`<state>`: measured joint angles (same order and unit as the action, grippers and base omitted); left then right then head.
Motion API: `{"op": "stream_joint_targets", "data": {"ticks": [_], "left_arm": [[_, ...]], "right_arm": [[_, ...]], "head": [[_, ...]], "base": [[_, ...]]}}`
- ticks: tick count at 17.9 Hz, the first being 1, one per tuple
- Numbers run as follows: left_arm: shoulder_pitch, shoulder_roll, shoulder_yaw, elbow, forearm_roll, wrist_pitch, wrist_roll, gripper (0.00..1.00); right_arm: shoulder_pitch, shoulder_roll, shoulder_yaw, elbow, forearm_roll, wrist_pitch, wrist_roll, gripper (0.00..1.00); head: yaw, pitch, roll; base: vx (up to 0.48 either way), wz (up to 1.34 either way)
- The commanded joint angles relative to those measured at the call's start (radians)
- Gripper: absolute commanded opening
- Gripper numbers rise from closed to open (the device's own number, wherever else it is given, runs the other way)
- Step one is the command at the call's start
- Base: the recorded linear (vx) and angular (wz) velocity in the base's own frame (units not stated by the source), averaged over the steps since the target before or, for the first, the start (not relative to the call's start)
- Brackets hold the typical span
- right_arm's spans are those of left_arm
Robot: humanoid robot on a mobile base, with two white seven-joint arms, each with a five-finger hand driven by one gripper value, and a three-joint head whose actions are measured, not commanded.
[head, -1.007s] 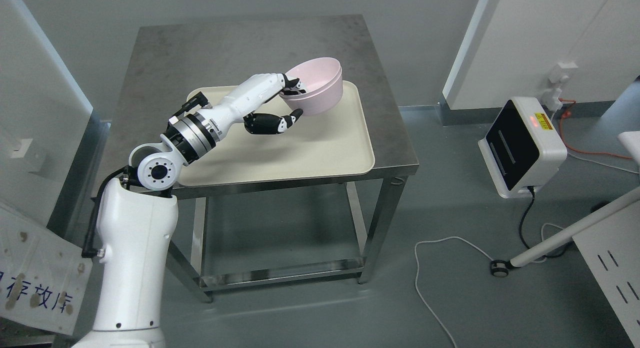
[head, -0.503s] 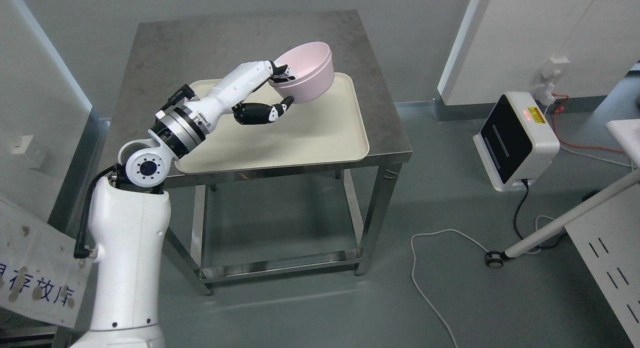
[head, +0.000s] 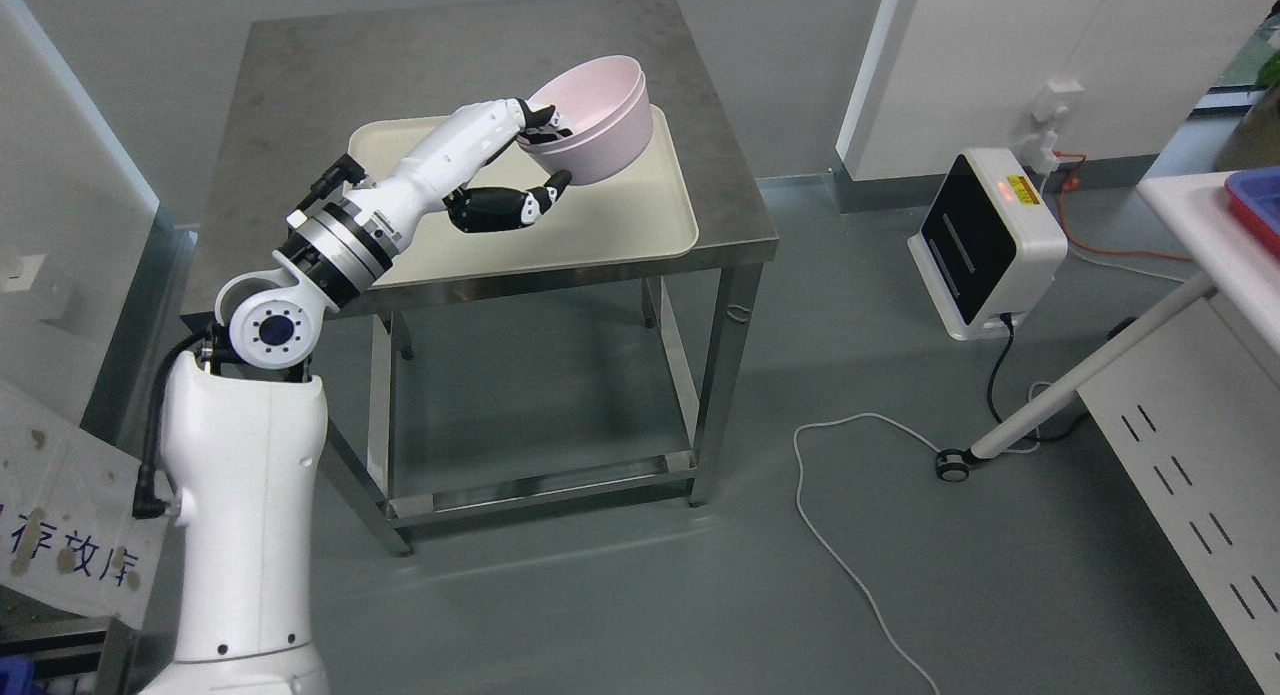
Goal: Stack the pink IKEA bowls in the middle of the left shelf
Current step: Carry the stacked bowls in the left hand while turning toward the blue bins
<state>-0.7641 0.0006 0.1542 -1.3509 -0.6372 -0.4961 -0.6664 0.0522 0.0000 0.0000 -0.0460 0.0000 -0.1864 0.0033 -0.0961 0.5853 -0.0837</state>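
Pink nested bowls (head: 598, 120), empty and tilted, gripped at the rim by the left hand (head: 520, 165); cream tray (head: 620, 225) below bare

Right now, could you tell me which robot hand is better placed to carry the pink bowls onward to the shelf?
The left robot hand: it already grips the rim of the stacked pink bowls, tilted above the tray. The right arm is out of view.

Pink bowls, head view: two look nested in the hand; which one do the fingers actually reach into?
The inner, upper pink bowl: the left hand hooks fingers over its rim, thumb beneath the outer bowl, above the cream tray.
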Motion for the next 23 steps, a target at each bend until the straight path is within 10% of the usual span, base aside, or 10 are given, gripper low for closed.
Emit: {"op": "stream_joint_targets", "data": {"ticks": [1, 23], "left_arm": [[0.005, 0.017, 0.061, -0.068, -0.005, 0.002, -0.001, 0.02], [-0.018, 0.017, 0.105, -0.169, -0.006, 0.073, 0.001, 0.03]], "right_arm": [[0.000, -0.017, -0.009, 0.000, 0.008, 0.001, 0.000, 1.00], [0.000, -0.017, -0.009, 0.000, 0.008, 0.001, 0.000, 1.00]], "head": [[0.0000, 0.000, 0.000], [0.0000, 0.000, 0.000]], "base": [[-0.143, -0.03], [-0.233, 0.15]]}}
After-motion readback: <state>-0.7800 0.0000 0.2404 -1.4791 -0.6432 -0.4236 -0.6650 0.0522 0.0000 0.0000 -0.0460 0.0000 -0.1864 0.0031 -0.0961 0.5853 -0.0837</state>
